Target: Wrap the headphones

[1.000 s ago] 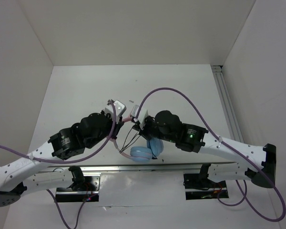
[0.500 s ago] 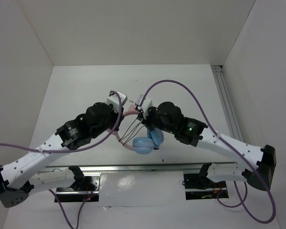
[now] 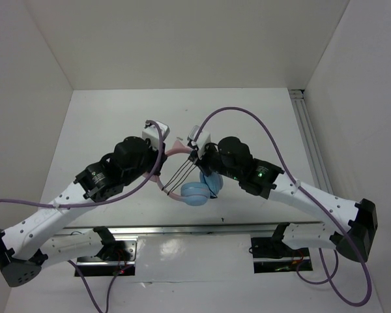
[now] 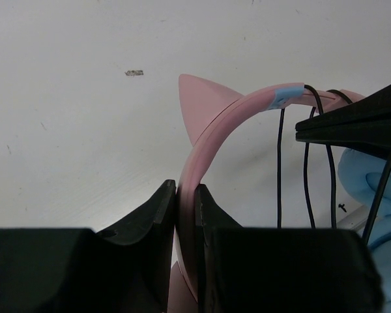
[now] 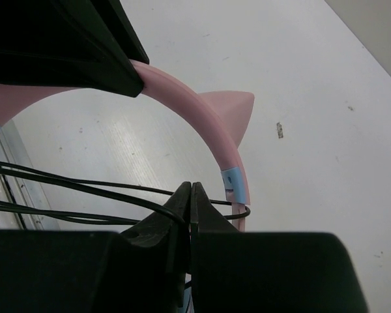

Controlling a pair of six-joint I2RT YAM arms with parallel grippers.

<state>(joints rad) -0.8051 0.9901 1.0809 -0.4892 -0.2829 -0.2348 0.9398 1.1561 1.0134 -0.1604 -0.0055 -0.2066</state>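
Wrapping headphones (image 3: 195, 193) at mid-bench (image 3: 104, 117), between both arms | left pincer (image 4: 186, 199) clamped on pink headband (image 4: 247, 107) to steady it | right pincer (image 5: 191, 195) pinched almost closed on black cord (image 5: 85, 186), so the loops lie taut across the band

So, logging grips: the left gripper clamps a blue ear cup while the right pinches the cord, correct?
Not quite. The left gripper clamps the pink headband instead; the left wrist view shows it. The right gripper does pinch the cord.
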